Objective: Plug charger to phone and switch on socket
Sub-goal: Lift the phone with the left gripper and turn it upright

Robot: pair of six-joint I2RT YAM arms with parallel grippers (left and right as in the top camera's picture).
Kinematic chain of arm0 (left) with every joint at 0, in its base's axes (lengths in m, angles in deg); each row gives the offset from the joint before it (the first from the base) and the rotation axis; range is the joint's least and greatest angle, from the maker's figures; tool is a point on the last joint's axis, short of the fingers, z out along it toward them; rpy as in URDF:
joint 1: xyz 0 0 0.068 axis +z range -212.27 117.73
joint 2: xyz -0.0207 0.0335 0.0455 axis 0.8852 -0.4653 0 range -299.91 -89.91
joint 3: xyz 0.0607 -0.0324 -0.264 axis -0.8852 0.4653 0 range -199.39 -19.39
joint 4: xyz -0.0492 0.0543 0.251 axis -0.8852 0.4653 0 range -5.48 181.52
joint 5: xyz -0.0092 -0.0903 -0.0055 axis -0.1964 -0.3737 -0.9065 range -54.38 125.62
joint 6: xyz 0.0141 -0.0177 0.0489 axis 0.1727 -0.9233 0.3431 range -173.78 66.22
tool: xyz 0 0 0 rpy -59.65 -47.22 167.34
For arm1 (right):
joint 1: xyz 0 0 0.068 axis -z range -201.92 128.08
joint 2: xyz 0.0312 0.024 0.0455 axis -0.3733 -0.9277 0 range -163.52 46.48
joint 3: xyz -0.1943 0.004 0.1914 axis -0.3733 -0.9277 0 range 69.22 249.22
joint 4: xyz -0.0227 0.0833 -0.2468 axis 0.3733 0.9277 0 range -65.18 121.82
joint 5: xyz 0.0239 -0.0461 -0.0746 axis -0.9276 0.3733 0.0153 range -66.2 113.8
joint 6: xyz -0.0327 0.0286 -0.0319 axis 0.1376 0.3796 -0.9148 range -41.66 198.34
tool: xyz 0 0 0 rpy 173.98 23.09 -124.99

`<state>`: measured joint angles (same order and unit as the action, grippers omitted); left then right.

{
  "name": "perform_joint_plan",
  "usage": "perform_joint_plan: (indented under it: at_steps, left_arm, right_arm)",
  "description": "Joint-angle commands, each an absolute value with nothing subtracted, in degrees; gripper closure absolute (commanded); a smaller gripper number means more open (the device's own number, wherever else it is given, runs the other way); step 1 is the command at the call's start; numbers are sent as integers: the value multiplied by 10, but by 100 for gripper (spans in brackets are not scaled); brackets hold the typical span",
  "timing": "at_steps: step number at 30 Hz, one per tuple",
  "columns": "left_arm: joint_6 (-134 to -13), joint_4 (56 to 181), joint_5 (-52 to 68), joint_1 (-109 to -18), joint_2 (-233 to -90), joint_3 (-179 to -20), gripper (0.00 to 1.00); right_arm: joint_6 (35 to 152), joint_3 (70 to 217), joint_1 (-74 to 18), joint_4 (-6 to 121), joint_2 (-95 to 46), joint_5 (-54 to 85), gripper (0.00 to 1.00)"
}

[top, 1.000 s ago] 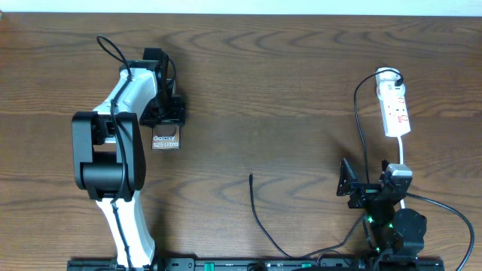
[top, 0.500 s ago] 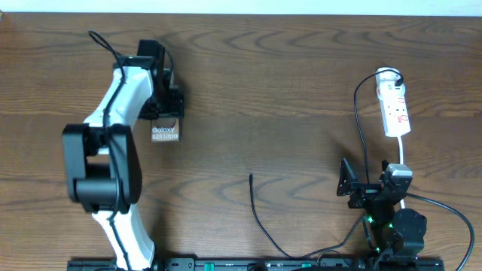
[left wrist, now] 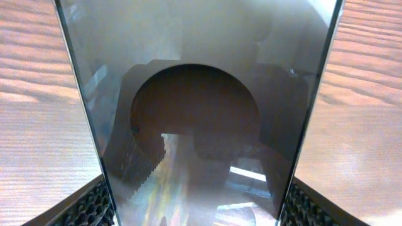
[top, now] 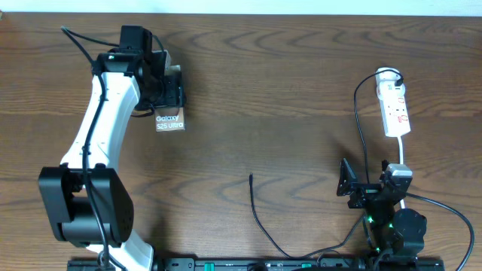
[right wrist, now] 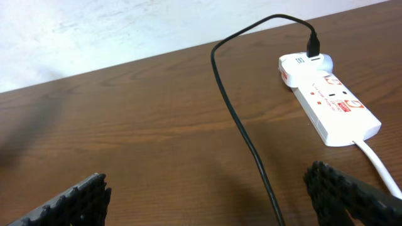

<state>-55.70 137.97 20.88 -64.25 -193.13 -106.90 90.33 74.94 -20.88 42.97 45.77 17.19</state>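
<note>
Wood table (top: 286, 68): phone (top: 169, 121) held far left, charger (top: 251, 184) tip loose mid-table.
Left gripper (top: 166, 102) pinches the phone. Right gripper (top: 347, 183) rests spread on the near side of the socket (top: 395, 109). The charger tip lies between the arms, pointing away from the robot, and looks slightly nearer the right gripper.

White left arm (top: 96, 128), black joints (top: 84, 207), thin cable (top: 77, 39), right end effector (right wrist: 210, 194) perhaps rubber-ridged

The dark phone (top: 169, 120) is showing white lettering and a brown oval; at two o'clock the white socket (top: 395, 111) is bearing red marks.
</note>
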Motion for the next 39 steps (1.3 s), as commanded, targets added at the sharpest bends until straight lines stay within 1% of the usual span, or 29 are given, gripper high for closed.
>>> perform_joint_plan:
  at_steps: [1, 6, 10, 16, 19, 32, 39]
  left_arm:
    - [-581, 1390, 126, -642, -1910, -1086, 93]
    - [-602, 1400, 31, -642, -1910, -1086, 93]
    - [-656, 1397, -29, -642, -1910, -1086, 92]
    - [-810, 1397, -74, -642, -1910, -1086, 92]
    - [-868, 1397, -125, -642, -1910, -1086, 93]
    - [-983, 1391, -348, -630, -1910, -1086, 93]
    - [-1004, 1390, -446, -613, -1910, -1086, 92]
  right_arm:
    - [910, 748, -213, 430, 461, 173, 1]
    - [910, 748, -213, 430, 461, 173, 1]
    - [910, 748, -213, 430, 461, 173, 1]
    - [910, 748, -213, 430, 461, 173, 1]
    - [910, 748, -213, 430, 461, 173, 1]
    - [910, 748, -213, 430, 461, 173, 1]
    - [910, 748, -213, 430, 461, 173, 1]
